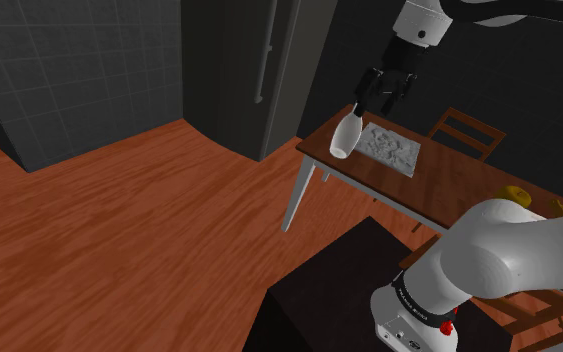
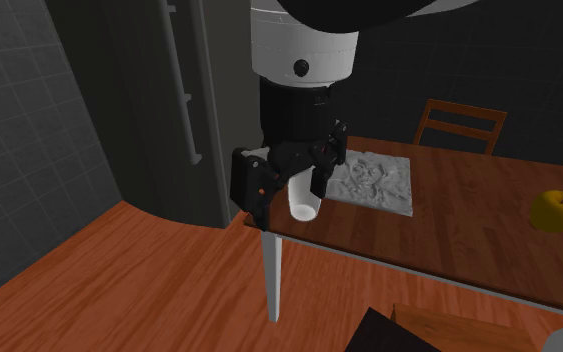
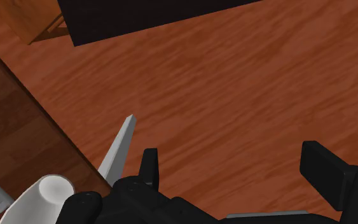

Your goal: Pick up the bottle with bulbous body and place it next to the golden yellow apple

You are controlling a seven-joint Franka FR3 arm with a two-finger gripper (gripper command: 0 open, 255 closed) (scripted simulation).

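Note:
A white bottle with a bulbous body (image 1: 344, 137) lies on its side at the corner of the brown table (image 1: 369, 185), its neck pointing toward my gripper (image 1: 381, 98) just above it. My black gripper (image 2: 289, 185) hangs over that table corner with the bottle (image 2: 305, 205) beside its fingers. In the wrist view the fingers (image 3: 149, 167) stand wide apart around bare floor, and the bottle (image 3: 34, 200) lies outside one finger, not between them. The golden yellow apple (image 1: 514, 193) (image 2: 557, 210) rests far along the table.
A grey textured mat (image 1: 394, 147) (image 2: 374, 183) lies on the table behind the bottle. A wooden chair (image 1: 466, 130) (image 2: 459, 125) stands at the table's far side. The white table leg (image 2: 273, 280) drops to a wooden floor. Dark walls rise behind.

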